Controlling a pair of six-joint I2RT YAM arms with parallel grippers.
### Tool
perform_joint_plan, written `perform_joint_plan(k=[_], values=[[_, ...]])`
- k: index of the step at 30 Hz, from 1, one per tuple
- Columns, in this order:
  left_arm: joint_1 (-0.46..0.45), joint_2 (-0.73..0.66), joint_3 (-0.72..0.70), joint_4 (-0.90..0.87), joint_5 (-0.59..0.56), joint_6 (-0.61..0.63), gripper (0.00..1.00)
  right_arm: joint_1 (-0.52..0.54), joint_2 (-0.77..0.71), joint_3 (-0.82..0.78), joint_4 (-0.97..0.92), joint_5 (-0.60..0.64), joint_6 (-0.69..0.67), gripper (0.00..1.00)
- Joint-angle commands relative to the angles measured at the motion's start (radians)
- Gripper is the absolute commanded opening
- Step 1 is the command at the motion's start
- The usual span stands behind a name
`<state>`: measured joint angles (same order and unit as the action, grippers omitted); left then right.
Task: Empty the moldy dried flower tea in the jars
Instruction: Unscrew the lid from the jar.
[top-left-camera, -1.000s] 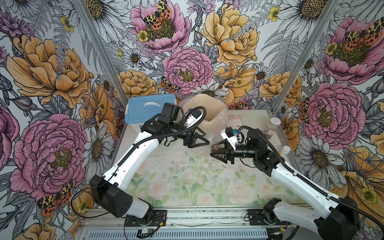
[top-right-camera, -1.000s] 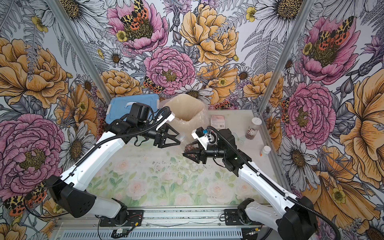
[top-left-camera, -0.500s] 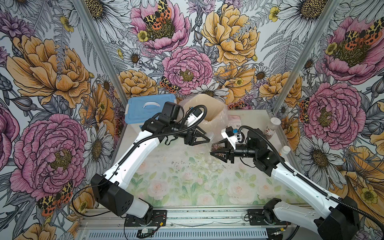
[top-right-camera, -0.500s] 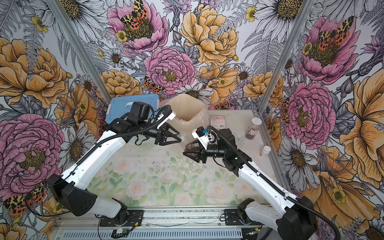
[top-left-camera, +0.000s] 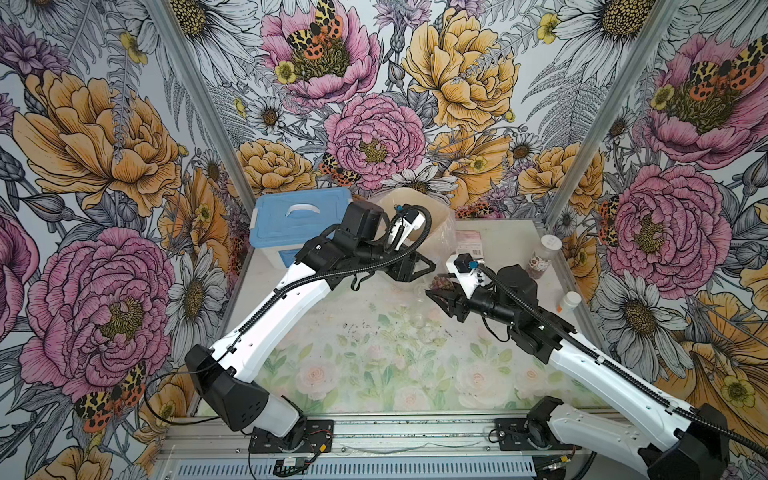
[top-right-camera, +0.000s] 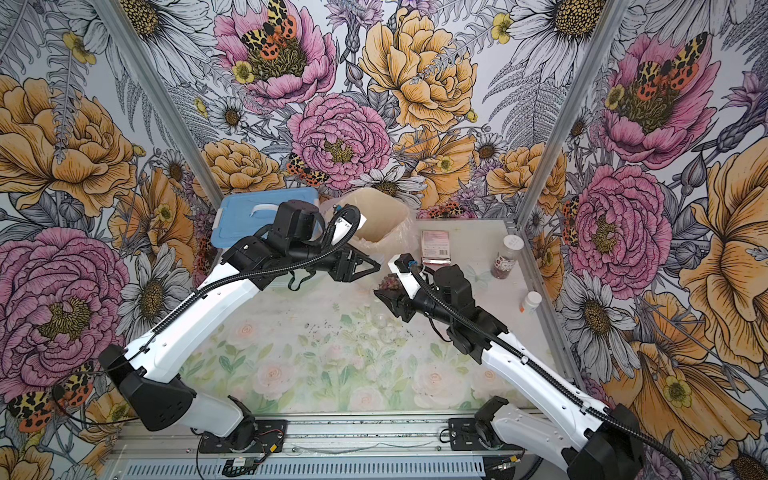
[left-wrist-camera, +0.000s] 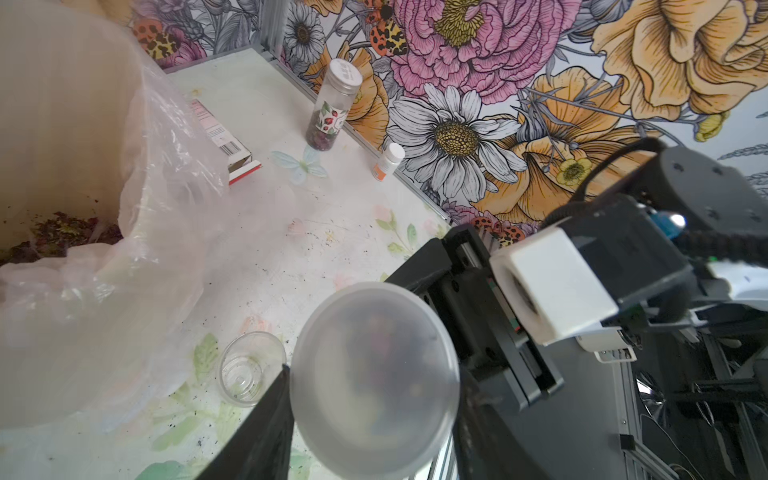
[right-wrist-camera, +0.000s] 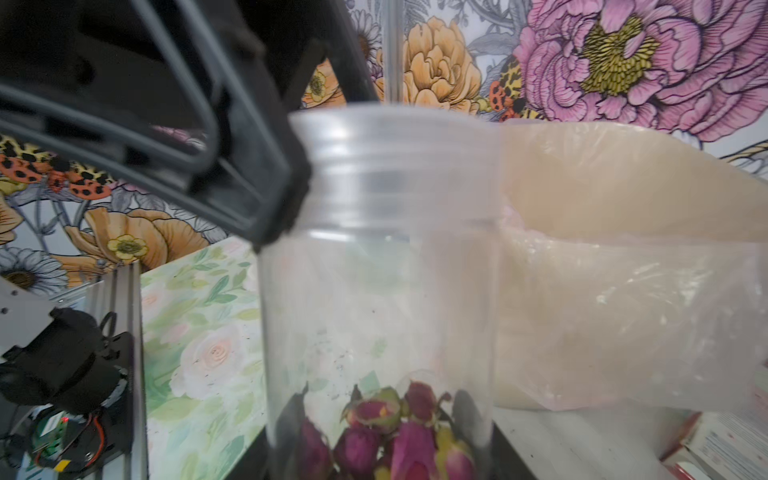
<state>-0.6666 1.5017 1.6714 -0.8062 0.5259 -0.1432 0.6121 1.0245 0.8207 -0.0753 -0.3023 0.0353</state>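
Two claws on one jar: right claw clamped low keeps it upright over the desk toward the far edge by the lined bin, tea buds inside, presumably so left claw, closed on the lid, can unscrew it.

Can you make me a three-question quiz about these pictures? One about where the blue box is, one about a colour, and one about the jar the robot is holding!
1. Where is the blue-lidded box?
A. Back left corner, beside the bin
B. Front middle of the table
C. Against the right wall

2. What colour are the buds in the held jar?
A. Blue
B. Dark pink
C. White

3. The jar in the right gripper is:
A. lying on the table
B. lidless
C. capped

Answers:
- 1 A: both top views show it there.
- 2 B: the right wrist view shows dark pink buds.
- 3 C: the frosted lid sits on top, with the left gripper around it.
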Motion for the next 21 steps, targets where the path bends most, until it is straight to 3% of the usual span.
perform_joint_plan(k=[1, 5, 11, 17, 21], values=[[-0.049, 0.037, 0.03, -0.037, -0.136, -0.098, 0.41, 0.011, -0.016, -0.004, 0.021, 0.272, 0.012, 0.0], [-0.076, 0.062, 0.047, -0.037, -0.15, -0.11, 0.41, 0.022, -0.021, -0.015, 0.034, 0.287, 0.006, 0.0], [-0.071, 0.048, 0.039, -0.037, -0.15, -0.076, 0.48, 0.023, -0.044, -0.04, 0.055, 0.207, 0.002, 0.0], [-0.034, -0.005, 0.026, -0.036, -0.02, 0.024, 0.71, 0.016, -0.053, -0.04, 0.042, 0.106, 0.006, 0.0], [0.058, -0.072, -0.006, -0.036, 0.119, 0.091, 0.81, -0.009, -0.053, -0.032, 0.026, -0.02, 0.009, 0.0]])
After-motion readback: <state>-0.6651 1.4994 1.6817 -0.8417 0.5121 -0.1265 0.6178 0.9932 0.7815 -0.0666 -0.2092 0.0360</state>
